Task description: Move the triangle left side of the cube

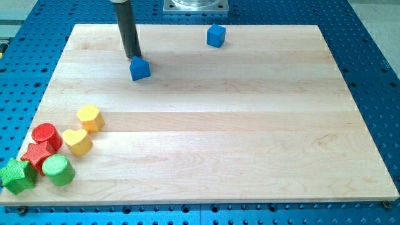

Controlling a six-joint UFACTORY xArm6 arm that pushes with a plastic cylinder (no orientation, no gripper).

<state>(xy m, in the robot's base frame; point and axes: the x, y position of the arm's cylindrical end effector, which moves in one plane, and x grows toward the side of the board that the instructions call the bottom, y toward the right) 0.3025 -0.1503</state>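
My tip (133,57) stands at the upper left of the wooden board (206,125), touching or all but touching the top edge of the blue triangle (140,68), which lies just below it and slightly to the view's right. I carry no claw at all (only a straight dark rod), so there is nothing to open or close and nothing is gripped. The blue cube (215,35) sits near the board's top edge, well apart from the triangle, toward the view's right. In the bottom left corner the other blocks are clustered: a yellow hexagon (90,117), a yellow heart (77,141), a red cylinder (46,135), a red star (36,155), a green cylinder (58,170) and a green star (17,175) at the board's edge.
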